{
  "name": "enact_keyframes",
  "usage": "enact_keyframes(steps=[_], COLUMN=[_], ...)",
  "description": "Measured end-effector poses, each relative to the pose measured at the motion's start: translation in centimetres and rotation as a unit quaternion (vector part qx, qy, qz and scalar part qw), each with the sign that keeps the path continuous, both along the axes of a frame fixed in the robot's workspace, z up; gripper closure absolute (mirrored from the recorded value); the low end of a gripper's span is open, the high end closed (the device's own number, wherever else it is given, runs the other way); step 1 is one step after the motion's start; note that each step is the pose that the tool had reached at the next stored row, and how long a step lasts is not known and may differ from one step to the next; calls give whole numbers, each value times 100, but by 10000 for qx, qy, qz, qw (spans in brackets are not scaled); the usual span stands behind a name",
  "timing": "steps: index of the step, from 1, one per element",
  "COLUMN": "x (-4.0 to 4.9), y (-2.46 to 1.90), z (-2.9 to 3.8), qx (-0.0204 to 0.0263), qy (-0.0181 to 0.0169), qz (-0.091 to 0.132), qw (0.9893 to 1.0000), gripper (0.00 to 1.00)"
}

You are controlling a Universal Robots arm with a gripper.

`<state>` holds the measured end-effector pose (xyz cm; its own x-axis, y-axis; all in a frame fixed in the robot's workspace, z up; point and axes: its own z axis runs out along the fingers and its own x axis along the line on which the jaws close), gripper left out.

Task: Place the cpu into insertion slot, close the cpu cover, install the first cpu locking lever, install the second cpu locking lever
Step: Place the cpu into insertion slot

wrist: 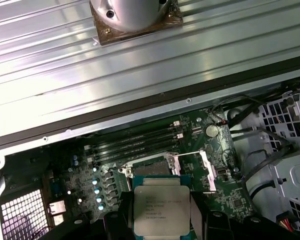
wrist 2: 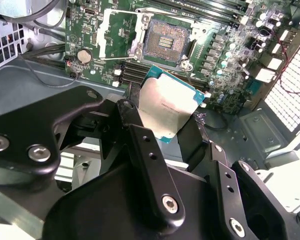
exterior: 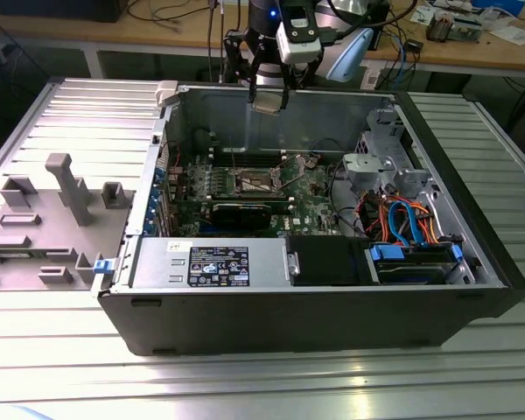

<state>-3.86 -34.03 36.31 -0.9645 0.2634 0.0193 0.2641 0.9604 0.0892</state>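
My gripper (exterior: 269, 90) hangs above the back wall of the open computer case (exterior: 122, 311), shut on the cpu (exterior: 269, 100). In both wrist views the cpu (wrist 2: 166, 106) (wrist: 161, 209) is a pale silver square chip with a green edge, clamped between two black fingers (wrist 2: 131, 116). Far below it on the green motherboard lies the insertion slot (wrist 2: 165, 44) (exterior: 254, 182), dark-centred and bare. The cpu cover (wrist 2: 104, 25) (wrist: 208, 170) lies flipped open beside the slot. In the first wrist view the chip hides part of the slot (wrist: 149, 168).
A round silver coin battery (wrist 2: 84, 55) (wrist: 211, 131) sits near the open cover. Black memory slots (wrist: 135, 142) run alongside the socket. A drive cage and coloured cables (exterior: 402, 219) fill the exterior view's right of the case. Grey fixtures (exterior: 66, 188) stand on the table at the exterior view's left.
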Motion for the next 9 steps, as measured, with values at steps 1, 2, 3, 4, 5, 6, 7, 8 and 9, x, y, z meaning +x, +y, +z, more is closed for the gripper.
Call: enact_keyframes(steps=[1, 2, 3, 4, 5, 6, 7, 8, 9], x=[0, 0, 0, 0, 0, 0, 0, 0, 0], y=[0, 0, 0, 0, 0, 0, 0, 0, 0], z=[0, 0, 0, 0, -1, -1, -1, -1, -1], qx=[0, 0, 0, 0, 0, 0, 0, 0, 0], qy=[0, 0, 0, 0, 0, 0, 0, 0, 0], qz=[-13, -19, -26, -33, -38, -44, -50, -59, -70], qw=[10000, 10000, 10000, 10000, 10000, 10000, 10000, 10000, 10000], gripper=[46, 46, 46, 46, 46, 46, 46, 46, 46])
